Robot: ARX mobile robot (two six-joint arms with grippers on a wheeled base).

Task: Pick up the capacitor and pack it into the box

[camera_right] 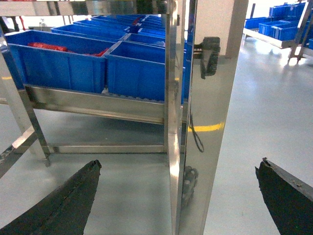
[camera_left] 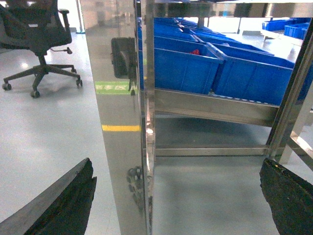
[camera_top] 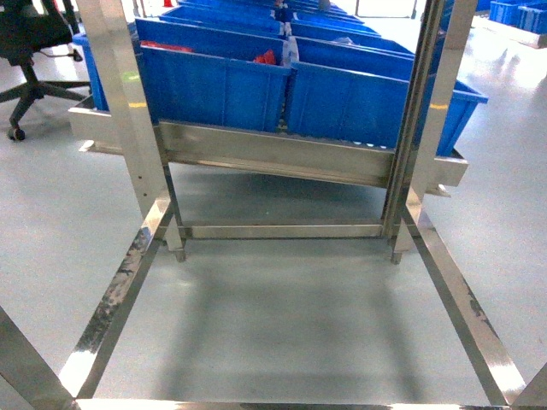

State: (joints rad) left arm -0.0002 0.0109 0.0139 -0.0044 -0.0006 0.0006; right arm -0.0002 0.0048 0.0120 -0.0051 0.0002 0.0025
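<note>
Both grippers, left gripper (camera_left: 176, 196) and right gripper (camera_right: 178, 196), have fingers wide apart and hold nothing. No box or capacitor is visible; an arm could hit the steel post (camera_left: 124, 122) at frame centre.

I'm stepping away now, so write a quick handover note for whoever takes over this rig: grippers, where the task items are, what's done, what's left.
Left gripper: open, empty, fingers spread beside a steel upright.
Right gripper: open, empty, facing another steel post.
Task items: no capacitor and no pink box in any view. Only blue crates on the steel rack, one holding something red; an office chair stands off to the left.
Done: nothing visibly packed.
Left: find the capacitor and box, pick, pack.
</note>
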